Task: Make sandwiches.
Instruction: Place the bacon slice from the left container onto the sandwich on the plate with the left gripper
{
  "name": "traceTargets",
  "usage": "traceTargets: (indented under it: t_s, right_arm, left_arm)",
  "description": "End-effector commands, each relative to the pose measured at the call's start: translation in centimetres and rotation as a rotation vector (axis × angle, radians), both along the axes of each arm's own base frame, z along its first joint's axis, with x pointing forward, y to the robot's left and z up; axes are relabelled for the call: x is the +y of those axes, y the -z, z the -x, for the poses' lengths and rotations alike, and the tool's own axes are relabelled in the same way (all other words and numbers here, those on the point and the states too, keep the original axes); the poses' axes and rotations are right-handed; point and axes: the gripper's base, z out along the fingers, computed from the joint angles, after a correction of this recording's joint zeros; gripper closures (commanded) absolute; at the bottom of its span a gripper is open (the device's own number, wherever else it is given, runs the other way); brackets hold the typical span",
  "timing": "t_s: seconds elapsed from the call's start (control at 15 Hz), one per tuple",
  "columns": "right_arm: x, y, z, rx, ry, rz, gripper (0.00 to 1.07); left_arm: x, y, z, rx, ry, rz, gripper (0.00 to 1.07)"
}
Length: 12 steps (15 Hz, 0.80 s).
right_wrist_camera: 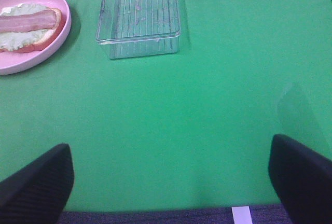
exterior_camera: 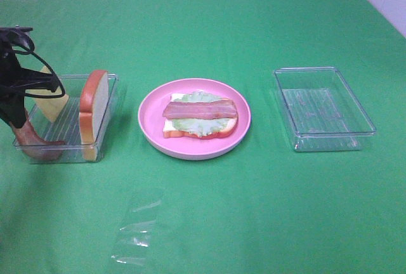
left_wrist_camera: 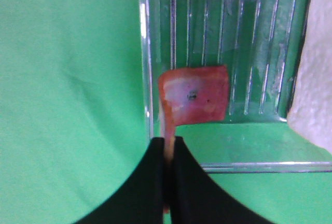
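Where left gripper (left_wrist_camera: 169,143) clamps, bacon strip (left_wrist_camera: 196,97) hangs.

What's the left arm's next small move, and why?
Probably lift straight up. The left gripper is shut on a bacon strip whose other end lies in the left tray. It should clear the tray wall before heading to the pink plate, where the open sandwich carries just one rasher.

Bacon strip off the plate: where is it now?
Far left of the exterior high view: the loose bacon strip sits in the left tray, one end pinched by the left gripper, beside the cheese square and upright bread slice.
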Motion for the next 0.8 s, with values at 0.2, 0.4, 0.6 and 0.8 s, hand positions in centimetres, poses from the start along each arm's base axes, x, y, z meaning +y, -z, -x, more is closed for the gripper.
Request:
traceTargets:
  t_s: [0.2,0.4,0.6,0.8]
  right_arm:
    - [0.0,0.0,0.3,-0.031,-0.006,0.004,0.09]
    - [0.0,0.0,0.3,-0.031,-0.006,0.004,0.09]
    - [0.0,0.0,0.3,-0.031,-0.006,0.004,0.09]
    - [0.0,0.0,0.3,-0.031,-0.006,0.004,0.09]
  left_arm:
    - [-0.2,-6.0,1.5,-0.142,0.022,0.027,1.07]
    - [-0.5,-11.4,3.1,-0.279,0.03,0.088,1.07]
    - [-2.2,-18.9,3.6,-0.436,0.11,0.286,1.07]
    - [-4.9,-22.1,3.3,-0.534,0.201,0.437,1.07]
